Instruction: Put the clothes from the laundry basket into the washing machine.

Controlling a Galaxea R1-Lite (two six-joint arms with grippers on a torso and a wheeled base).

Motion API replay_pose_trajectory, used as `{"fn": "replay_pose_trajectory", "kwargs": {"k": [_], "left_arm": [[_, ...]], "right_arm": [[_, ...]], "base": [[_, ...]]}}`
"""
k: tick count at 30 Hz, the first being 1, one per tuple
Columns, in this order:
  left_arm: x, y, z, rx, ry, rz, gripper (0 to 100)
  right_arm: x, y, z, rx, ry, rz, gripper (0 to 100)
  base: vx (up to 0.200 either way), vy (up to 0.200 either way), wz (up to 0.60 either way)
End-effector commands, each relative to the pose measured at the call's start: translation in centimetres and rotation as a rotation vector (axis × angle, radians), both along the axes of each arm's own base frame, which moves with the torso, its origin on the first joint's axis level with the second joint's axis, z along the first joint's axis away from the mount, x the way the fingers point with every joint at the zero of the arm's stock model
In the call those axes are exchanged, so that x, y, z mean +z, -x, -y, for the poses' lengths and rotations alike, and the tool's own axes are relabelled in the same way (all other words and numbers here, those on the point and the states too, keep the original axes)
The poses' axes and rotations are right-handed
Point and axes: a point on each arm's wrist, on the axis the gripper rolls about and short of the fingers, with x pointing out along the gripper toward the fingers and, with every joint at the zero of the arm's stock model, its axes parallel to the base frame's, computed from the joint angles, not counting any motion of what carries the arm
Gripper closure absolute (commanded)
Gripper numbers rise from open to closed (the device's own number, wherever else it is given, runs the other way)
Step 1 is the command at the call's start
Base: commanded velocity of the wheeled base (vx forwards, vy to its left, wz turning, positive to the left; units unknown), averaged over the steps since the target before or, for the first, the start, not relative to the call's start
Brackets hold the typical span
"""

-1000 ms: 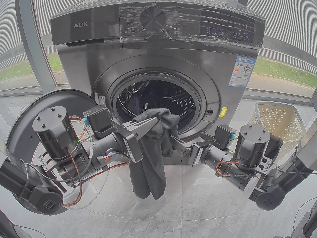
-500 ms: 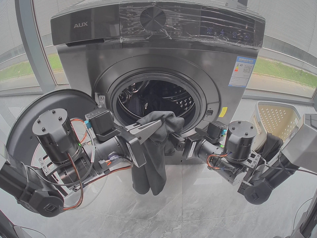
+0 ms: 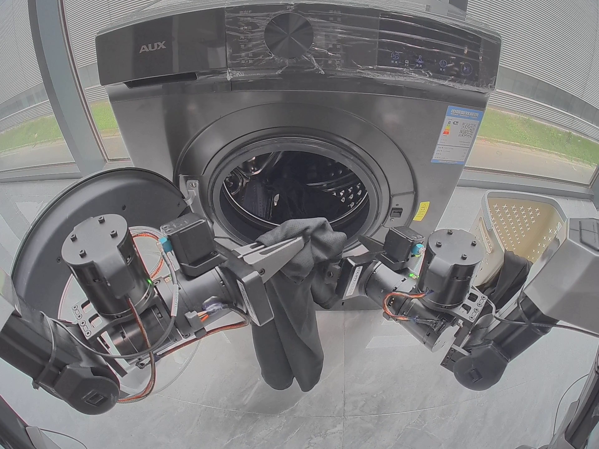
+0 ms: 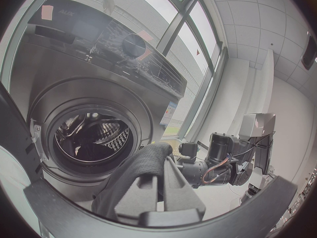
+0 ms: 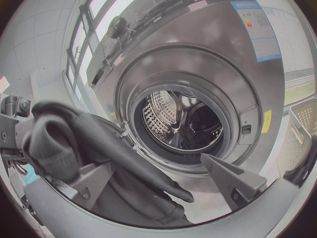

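My left gripper point(image 3: 297, 243) is shut on a dark grey garment point(image 3: 292, 319), held just in front of the washing machine's round drum opening point(image 3: 293, 185). The cloth bunches over its fingers point(image 4: 165, 185) and hangs in a long fold toward the floor. From the right, my right gripper point(image 5: 155, 161) stands open beside the garment, with cloth draped over one finger point(image 5: 94, 177) and the other finger point(image 5: 234, 179) bare. Dark clothes point(image 5: 198, 129) lie inside the drum. The laundry basket point(image 3: 530, 216) stands at the right with a dark garment point(image 3: 508, 275) over its near rim.
The washing machine point(image 3: 299, 101) fills the middle, and its round door point(image 3: 93, 201) is swung open at the left, behind my left arm. Pale tiled floor point(image 3: 374, 394) lies in front. Large windows stand behind the machine.
My right gripper has moved left and forward, up against the hanging garment. My left gripper has edged a little back from the drum with the cloth, which now hangs slightly lower.
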Motion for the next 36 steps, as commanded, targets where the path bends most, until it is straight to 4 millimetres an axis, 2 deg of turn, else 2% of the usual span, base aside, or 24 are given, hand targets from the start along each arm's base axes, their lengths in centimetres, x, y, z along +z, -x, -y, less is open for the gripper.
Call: {"fn": "replay_pose_trajectory", "kwargs": {"k": [1, 13, 21, 22, 28, 36], "left_arm": [[-0.5, 0.2, -0.1, 0.000, -0.012, -0.014, 100], [-0.8, -0.2, -0.3, 0.016, -0.016, -0.026, 100], [-0.8, -0.2, -0.4, 0.005, -0.002, -0.044, 100], [-0.8, -0.2, -0.3, 0.004, -0.001, -0.042, 0], [-1.2, -1.6, -1.3, 0.073, -0.009, -0.054, 0], [-1.6, -1.7, -1.6, 0.083, -0.010, -0.061, 0]], "right_arm": [[-0.1, 0.1, -0.2, 0.009, 0.001, 0.009, 100], [-0.1, 0.5, -0.1, 0.027, -0.005, 0.025, 100], [1.2, 1.7, 1.0, 0.026, -0.018, 0.043, 100], [1.3, 1.7, 1.1, 0.026, -0.018, 0.043, 100], [2.7, 2.5, 2.0, 0.012, -0.036, 0.062, 100], [3.3, 2.9, 2.4, 0.009, -0.038, 0.078, 100]], "base": [[0.000, 0.000, 0.00], [0.000, 0.000, 0.00], [0.000, 0.000, 0.00], [0.000, 0.000, 0.00], [0.000, 0.000, 0.00], [0.000, 0.000, 0.00]]}}
